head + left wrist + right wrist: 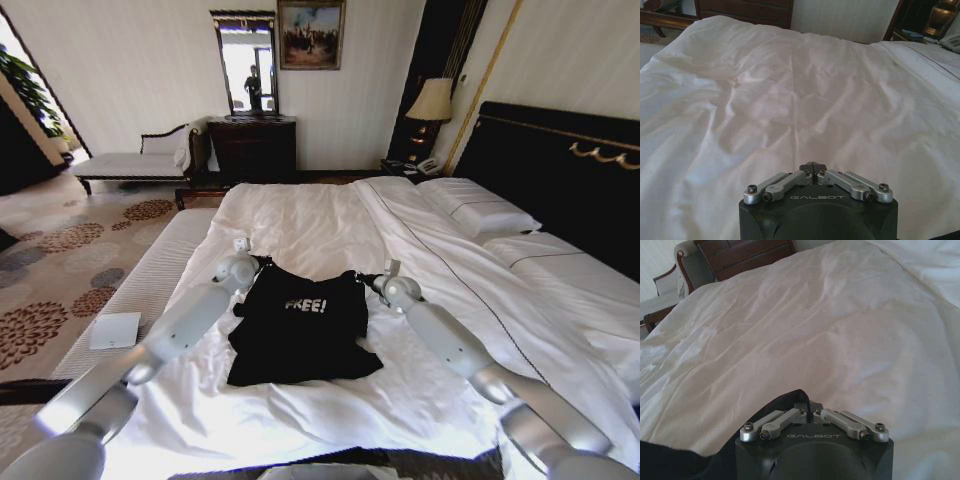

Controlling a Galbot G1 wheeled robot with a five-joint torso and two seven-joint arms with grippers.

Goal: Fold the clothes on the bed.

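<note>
The clothes [300, 330], a black T-shirt with white "FREE!" lettering, lie on the white duvet of the bed [300, 215], the lower part crumpled. My left gripper [262, 265] is at the shirt's upper left corner and my right gripper [366, 281] at its upper right corner, with the top edge stretched between them. In the left wrist view the left gripper [812, 167] is shut, pads pressed together over the duvet. In the right wrist view the right gripper [807, 407] is shut with black fabric [670, 460] at its tips.
Pillows [480, 210] and a black headboard [560, 170] stand to the right. Beyond the bed are a dark dresser [252, 148], a chaise [130, 160] and a lamp [432, 100]. A white sheet of paper [115, 330] lies on the bench at left.
</note>
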